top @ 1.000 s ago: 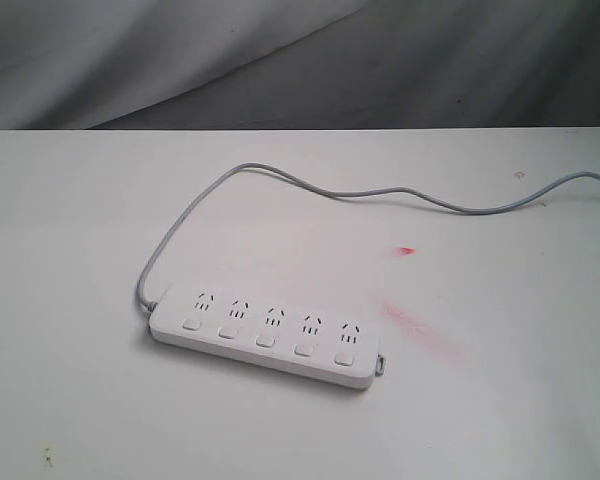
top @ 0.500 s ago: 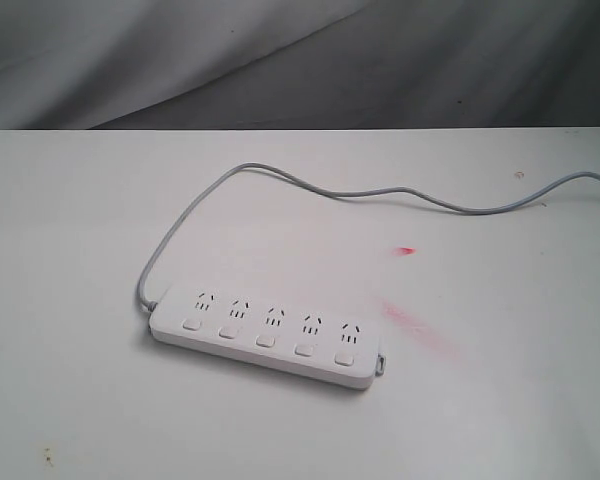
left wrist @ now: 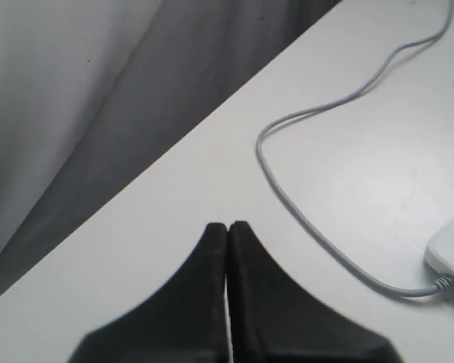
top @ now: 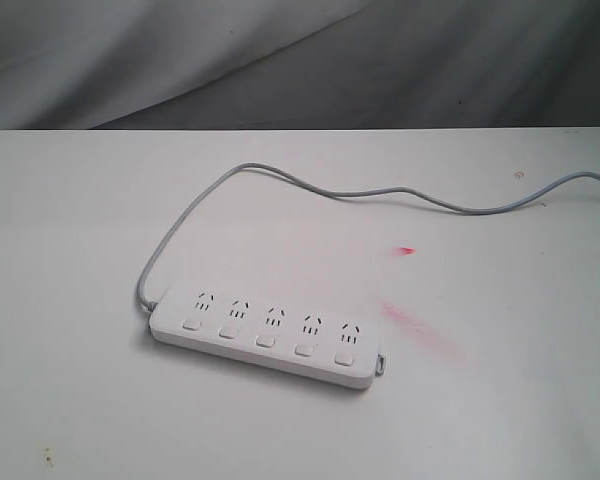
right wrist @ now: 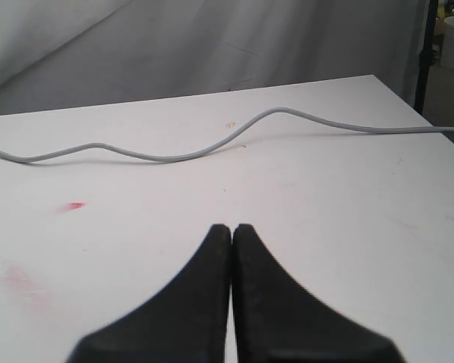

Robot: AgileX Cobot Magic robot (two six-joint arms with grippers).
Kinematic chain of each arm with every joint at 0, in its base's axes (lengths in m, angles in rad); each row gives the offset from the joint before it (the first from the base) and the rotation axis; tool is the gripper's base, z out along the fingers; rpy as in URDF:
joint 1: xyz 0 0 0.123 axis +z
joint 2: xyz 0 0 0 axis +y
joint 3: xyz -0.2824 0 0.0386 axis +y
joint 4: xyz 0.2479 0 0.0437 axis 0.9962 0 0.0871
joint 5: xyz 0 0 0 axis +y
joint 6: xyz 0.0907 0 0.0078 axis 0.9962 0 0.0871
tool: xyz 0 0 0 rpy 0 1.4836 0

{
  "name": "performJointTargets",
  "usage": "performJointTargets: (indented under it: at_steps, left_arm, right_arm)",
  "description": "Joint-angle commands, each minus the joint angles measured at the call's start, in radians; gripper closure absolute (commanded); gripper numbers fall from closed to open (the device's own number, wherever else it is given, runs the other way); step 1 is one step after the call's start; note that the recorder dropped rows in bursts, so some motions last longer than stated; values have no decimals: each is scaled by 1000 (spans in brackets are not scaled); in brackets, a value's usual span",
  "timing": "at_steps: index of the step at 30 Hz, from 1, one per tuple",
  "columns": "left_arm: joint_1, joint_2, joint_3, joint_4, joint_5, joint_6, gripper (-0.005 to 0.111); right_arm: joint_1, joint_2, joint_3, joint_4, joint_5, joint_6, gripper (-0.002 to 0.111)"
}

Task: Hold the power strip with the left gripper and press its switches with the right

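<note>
Pre-grasp: we see black left claw (left wrist: 227, 227) and right claw (right wrist: 231, 227) pinched empty, flat white plastic power strip (top: 265, 335) untouched; left should open and reach.

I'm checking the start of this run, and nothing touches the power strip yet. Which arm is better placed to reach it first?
Left. The left gripper, shut, has the cord end of the power strip in its wrist view. The right gripper, also shut, sees only the cord and table.
</note>
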State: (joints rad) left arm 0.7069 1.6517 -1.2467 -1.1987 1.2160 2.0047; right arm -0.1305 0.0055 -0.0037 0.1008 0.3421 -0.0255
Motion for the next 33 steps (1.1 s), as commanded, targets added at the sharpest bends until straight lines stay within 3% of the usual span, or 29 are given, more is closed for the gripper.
performJointTargets:
  at_steps: [1,12,18,26,29,31,33]
  left_arm:
    - [-21,3,45,16,5,40,106]
    - [-35,93,85,5,5,74,106]
    - [-96,182,85,193,5,88,106]
    - [-196,331,31,310,5,88,105]
    - [-208,373,19,313,5,88,91]
    - [-216,392,19,313,5,88,67]
    - [-224,410,19,315,5,88,34]
  right_arm:
    - [4,-6,4,-5,-2,0,108]
    - [4,-6,4,-5,-2,0,108]
    - [4,-6,4,-5,-2,0,108]
    - [4,-6,4,-5,-2,0,108]
    - [4,-6,4,-5,-2,0,108]
    - [4,-6,4,-5,-2,0,108]
    - [4,-6,4,-5,-2,0,108]
